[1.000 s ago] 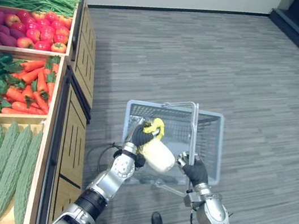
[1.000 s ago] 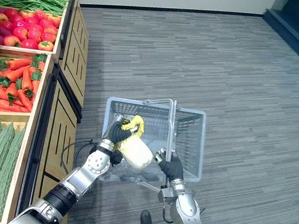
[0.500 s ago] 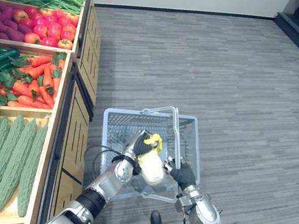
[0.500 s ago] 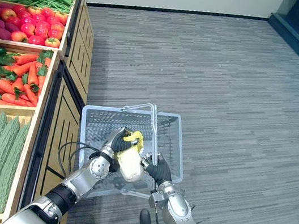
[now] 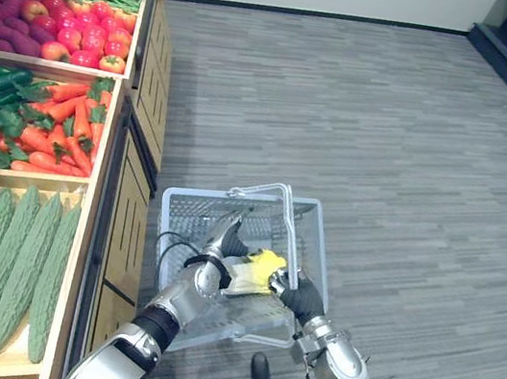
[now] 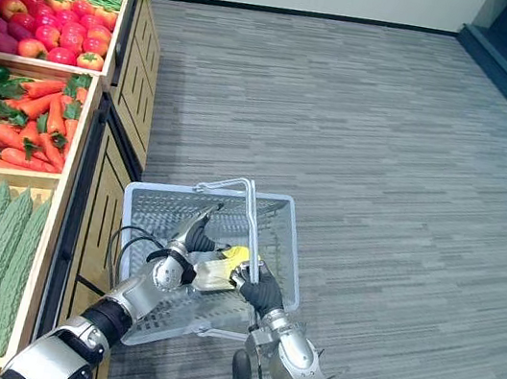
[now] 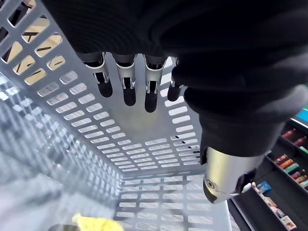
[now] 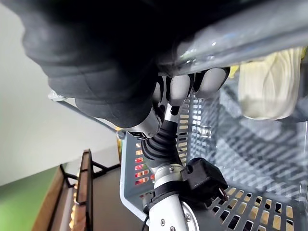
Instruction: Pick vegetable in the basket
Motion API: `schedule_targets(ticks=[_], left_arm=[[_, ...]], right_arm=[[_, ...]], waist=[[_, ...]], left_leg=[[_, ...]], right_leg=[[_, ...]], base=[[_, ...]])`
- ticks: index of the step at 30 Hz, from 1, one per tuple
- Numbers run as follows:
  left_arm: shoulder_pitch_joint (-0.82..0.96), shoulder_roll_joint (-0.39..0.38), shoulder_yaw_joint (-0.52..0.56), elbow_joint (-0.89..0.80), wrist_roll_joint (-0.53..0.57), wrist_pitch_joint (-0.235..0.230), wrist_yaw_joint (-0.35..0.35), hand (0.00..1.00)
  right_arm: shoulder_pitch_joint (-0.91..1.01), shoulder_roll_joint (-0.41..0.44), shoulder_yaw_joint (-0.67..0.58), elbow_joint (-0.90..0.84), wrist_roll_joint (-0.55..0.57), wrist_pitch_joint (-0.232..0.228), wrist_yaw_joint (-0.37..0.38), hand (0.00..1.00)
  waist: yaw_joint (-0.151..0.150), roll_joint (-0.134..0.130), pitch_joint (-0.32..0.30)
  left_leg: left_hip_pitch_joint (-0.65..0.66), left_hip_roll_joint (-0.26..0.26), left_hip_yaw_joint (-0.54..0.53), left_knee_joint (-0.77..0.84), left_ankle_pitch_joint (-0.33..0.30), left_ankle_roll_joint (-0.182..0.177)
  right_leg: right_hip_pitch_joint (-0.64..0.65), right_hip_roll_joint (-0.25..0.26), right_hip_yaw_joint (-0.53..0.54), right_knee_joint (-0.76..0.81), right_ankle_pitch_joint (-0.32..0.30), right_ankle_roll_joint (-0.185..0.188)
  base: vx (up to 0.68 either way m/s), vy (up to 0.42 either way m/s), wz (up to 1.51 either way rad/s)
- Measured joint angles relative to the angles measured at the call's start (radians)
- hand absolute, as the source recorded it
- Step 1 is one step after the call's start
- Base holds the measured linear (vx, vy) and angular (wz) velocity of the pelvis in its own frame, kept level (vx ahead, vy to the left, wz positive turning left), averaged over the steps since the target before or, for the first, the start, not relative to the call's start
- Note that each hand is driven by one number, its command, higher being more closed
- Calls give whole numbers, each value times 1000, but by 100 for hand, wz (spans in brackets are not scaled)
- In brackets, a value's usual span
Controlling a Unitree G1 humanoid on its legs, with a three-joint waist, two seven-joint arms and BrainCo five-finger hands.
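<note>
The cabbage [image 5: 255, 270] lies inside the basket [image 5: 196, 193], just beside my left hand [image 5: 222, 241], whose fingers are straight and hold nothing. My right hand [image 5: 299, 297] is curled around the handle [image 5: 288, 225]. I judge the cabbage light and rather soft: its pale body seems firm, but the yellow leaves look loose and easy to tear. To take it, I would wrap the pale middle, not pinch the leaves.

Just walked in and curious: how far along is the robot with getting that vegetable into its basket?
Nearly done, it seems. The pale vegetable with yellow leaves lies inside the grey basket. The left hand is down in the basket, fingers straight, holding nothing. The right hand grips the basket's handle. Left to do, probably: lift the left hand out.
</note>
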Motion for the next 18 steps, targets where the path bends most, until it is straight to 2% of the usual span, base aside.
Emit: schedule_targets(ticks=[3, 6, 8, 9, 14, 18], left_arm=[[105, -12, 9, -192, -88, -21, -6, 0], [172, -20, 36, -276, -162, -43, -27, 0], [221, -21, 46, -341, -255, -62, -66, 0], [237, -24, 54, -361, -270, -64, -70, 0], [395, -30, 172, -526, -395, -88, -95, 0], [482, -34, 274, -554, -460, -99, -94, 0]], right_arm=[[15, 36, -90, 16, -80, 0, -10, 100], [19, 64, -160, 34, -148, 0, -36, 100], [21, 75, -208, 38, -207, 1, -55, 100], [21, 77, -219, 38, -216, 1, -62, 100], [44, 123, -414, 38, -297, 2, -110, 100], [78, 125, -510, 39, -314, 2, -135, 100]], waist=[[9, 1, 0], [14, 1, 0], [38, 2, -1], [38, 2, -1], [42, 7, -5], [59, 25, -32]], left_leg=[[3, -3, -20, -14, 13, 2], [12, -4, -34, -23, 20, 1], [14, -7, -38, -26, 24, 0], [14, -8, -42, -30, 28, 0], [16, -16, -78, -40, 37, 0], [29, -14, -92, -55, 42, -2]], right_leg=[[6, -5, -22, 0, 0, 0], [15, -6, -27, 0, -1, 0], [17, -8, -34, 0, -2, 0], [17, -10, -38, 0, -4, -1], [32, -19, -79, 0, -23, 3], [43, -18, -96, 0, -32, 1]], base=[[-15, -20, 19], [-11, -12, 15], [-15, -10, 2], [-26, -19, 16], [-20, -17, 21], [18, -18, 11]])
